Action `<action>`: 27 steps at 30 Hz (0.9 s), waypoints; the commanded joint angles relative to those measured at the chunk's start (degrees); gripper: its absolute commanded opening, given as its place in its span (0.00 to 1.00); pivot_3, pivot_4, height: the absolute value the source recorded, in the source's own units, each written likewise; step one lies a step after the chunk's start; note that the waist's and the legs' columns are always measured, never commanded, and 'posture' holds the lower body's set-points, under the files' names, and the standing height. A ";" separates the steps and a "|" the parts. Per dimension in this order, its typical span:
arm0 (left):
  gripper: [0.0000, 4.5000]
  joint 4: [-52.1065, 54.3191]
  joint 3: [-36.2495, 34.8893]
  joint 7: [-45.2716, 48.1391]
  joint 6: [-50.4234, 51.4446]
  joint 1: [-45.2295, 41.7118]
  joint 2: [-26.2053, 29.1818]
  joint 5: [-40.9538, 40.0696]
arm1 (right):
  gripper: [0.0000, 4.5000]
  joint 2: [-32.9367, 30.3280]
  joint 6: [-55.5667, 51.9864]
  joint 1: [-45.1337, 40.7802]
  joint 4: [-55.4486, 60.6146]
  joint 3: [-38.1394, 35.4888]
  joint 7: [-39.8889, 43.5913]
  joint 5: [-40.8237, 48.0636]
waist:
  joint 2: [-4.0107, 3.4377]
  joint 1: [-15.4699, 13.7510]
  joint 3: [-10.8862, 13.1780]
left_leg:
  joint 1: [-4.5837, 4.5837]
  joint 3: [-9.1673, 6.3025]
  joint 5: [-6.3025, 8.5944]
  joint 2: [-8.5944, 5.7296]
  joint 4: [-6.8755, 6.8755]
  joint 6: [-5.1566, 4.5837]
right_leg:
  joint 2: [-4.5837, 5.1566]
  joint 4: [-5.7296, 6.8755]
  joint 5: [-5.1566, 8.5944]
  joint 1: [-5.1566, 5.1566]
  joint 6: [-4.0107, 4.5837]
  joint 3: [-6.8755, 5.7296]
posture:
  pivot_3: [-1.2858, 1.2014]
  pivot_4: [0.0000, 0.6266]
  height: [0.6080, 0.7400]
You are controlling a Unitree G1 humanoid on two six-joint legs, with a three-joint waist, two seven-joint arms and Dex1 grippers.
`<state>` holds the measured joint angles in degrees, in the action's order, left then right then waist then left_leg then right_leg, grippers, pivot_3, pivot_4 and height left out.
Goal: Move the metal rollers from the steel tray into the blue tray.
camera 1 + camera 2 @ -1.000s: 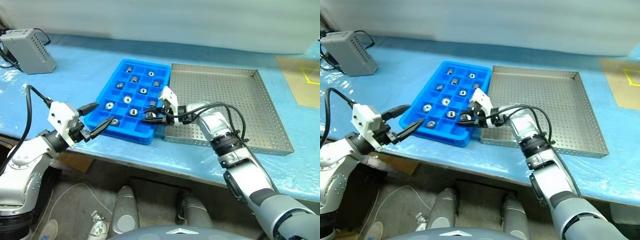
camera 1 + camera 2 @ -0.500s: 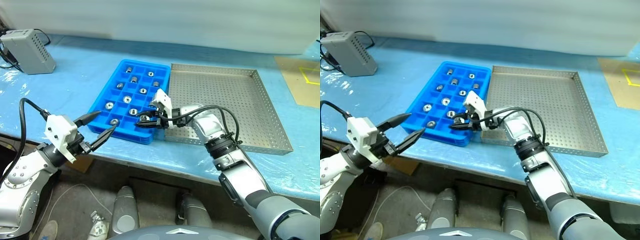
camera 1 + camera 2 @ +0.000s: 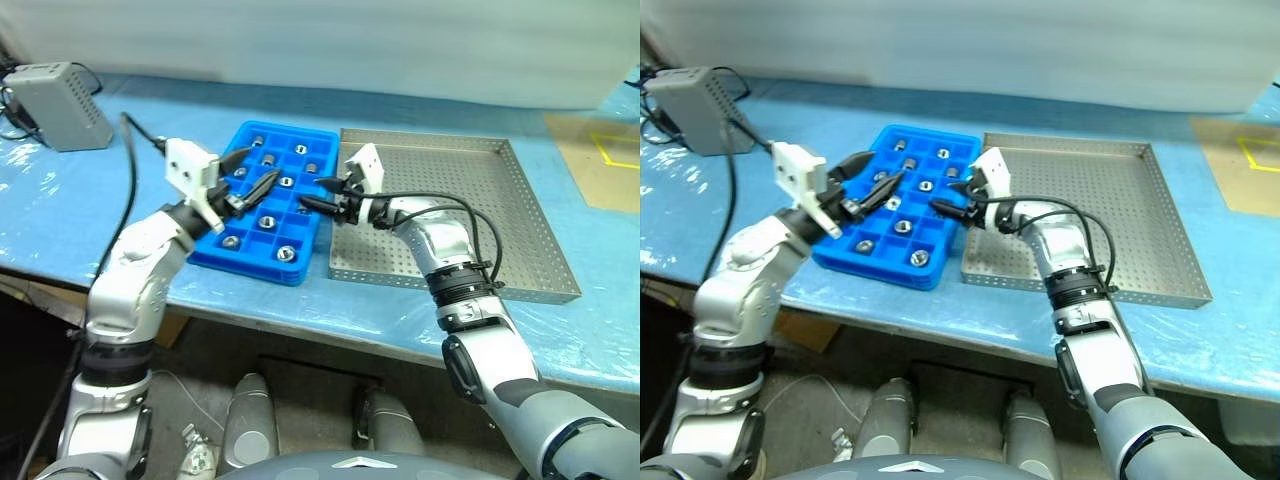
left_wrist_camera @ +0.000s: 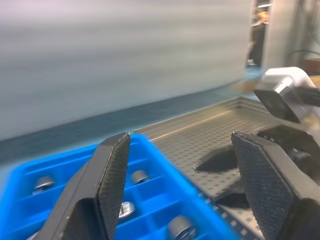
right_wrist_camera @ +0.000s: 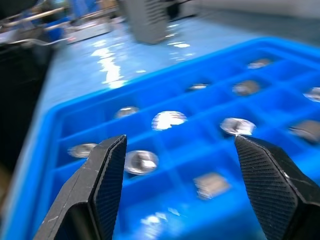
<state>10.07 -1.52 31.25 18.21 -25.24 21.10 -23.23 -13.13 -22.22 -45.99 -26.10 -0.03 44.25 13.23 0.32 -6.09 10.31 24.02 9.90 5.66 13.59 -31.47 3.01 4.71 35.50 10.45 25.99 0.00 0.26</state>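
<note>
The blue tray [image 3: 250, 268] lies left of the steel tray [image 3: 450, 215] and touches its side. Several metal rollers sit in its compartments, one at the near right [image 3: 286, 253] and another beside it [image 3: 231, 241]. My left gripper [image 3: 262, 163] hovers open over the tray's left half with nothing between its fingers. My right gripper [image 3: 310, 192] is open and empty above the tray's right edge, pointing left. The right wrist view looks between its fingers [image 5: 107, 180] at rollers [image 5: 141, 161] below. The left wrist view shows both trays and the right gripper [image 4: 285, 100] opposite.
A grey box [image 3: 55, 95] with cables stands at the table's far left. A tan mat with yellow lines [image 3: 600, 150] lies at the far right. The table's front edge runs just below both trays.
My right gripper opened, left a roller in the near right compartment, and drew back and up. My left arm swung up from the table's front edge to over the blue tray.
</note>
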 commanded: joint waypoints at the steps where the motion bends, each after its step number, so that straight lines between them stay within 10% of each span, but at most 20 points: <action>1: 0.80 -8.92 3.04 1.02 -8.88 -1.98 -1.79 6.16 | 0.79 -3.26 3.97 1.00 -1.00 -5.27 -8.30 -1.51 | 0.03 0.75 -0.02 | 0.05 0.01 0.00 0.01 -0.08 0.00 | 0.00 0.02 -0.11 0.00 -0.06 0.00 | 0.49 0.24 1.00; 5: 1.00 -18.65 3.72 3.10 -14.65 -5.16 -5.09 7.34 | 0.99 -5.53 3.24 4.66 1.96 -8.22 -10.30 -0.03 | 0.02 1.63 -0.03 | 0.06 -0.01 0.01 0.27 0.09 -0.03 | -0.33 -0.02 -0.34 0.16 0.41 -0.02 | 0.46 0.24 1.00; 13: 1.00 -30.78 4.92 6.17 -23.97 -7.71 -10.24 9.80 | 0.99 -6.42 2.50 16.41 15.09 -10.36 -11.31 2.50 | -0.03 3.38 -0.06 | 0.06 0.14 0.24 0.21 0.14 -0.43 | -0.29 -0.48 -0.26 0.02 0.46 0.03 | 0.43 0.24 1.00; 27: 1.00 -39.05 2.98 5.50 -31.73 -10.66 -12.11 11.89 | 0.99 -4.84 12.89 13.18 9.13 -8.80 -12.50 0.50 | -0.04 3.63 -0.07 | -0.10 0.14 0.23 0.20 0.07 -0.41 | -0.27 -0.48 -0.27 -0.09 0.21 0.03 | 0.46 0.24 1.00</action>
<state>-29.60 1.94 37.15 -11.64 -34.17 9.30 -11.65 -17.99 -11.47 -31.31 -17.08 -9.25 31.58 13.78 0.28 -2.45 10.24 23.92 10.03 5.90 13.79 -31.40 2.60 4.44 35.02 10.03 25.88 0.46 0.29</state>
